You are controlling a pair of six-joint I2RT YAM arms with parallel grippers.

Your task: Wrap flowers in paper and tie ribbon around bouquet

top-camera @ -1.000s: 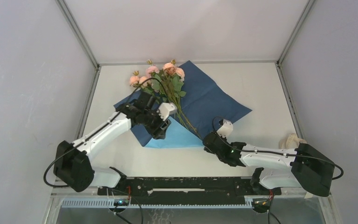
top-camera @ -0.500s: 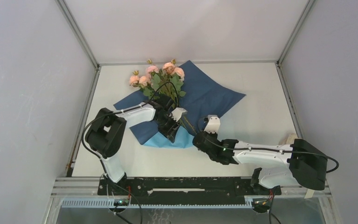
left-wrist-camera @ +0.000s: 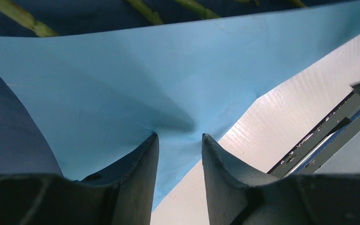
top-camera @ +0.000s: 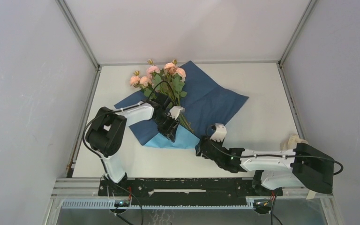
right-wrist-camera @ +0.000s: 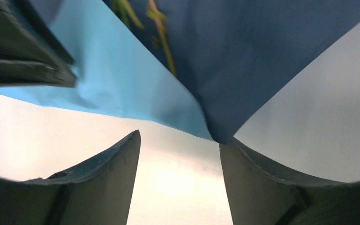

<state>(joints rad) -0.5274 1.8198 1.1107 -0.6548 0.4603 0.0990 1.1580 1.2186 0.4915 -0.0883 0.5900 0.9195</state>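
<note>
Two grippers sit low at the near corner of the paper (top-camera: 211, 101), and both have their fingers apart. My right gripper (right-wrist-camera: 178, 143) is wide open and holds nothing. The folded corner (right-wrist-camera: 213, 133), where the light blue face meets the navy face, lies just ahead of its right finger, almost touching the tip. My left gripper (left-wrist-camera: 179, 140) is partly open. The light blue flap (left-wrist-camera: 98, 79) lies just ahead of its tips with a small crease there, but I see no paper clamped between the fingers.

Beyond the flap, ahead of both tools, the green stems (right-wrist-camera: 161, 40) lie on the navy face. Their long axis runs away from the right gripper, ahead and a little to its left, up to the pink blooms of the flowers (top-camera: 161, 75) at the far end. I judge that the left arm is nearer to the stems, so it should stay and hold the folded flap down while the right arm works the paper.

Well off to the right of the right gripper, what I take for the ribbon (top-camera: 293, 139), a small cream lump, rests on the table (top-camera: 262, 93). It is too small to be sure.
</note>
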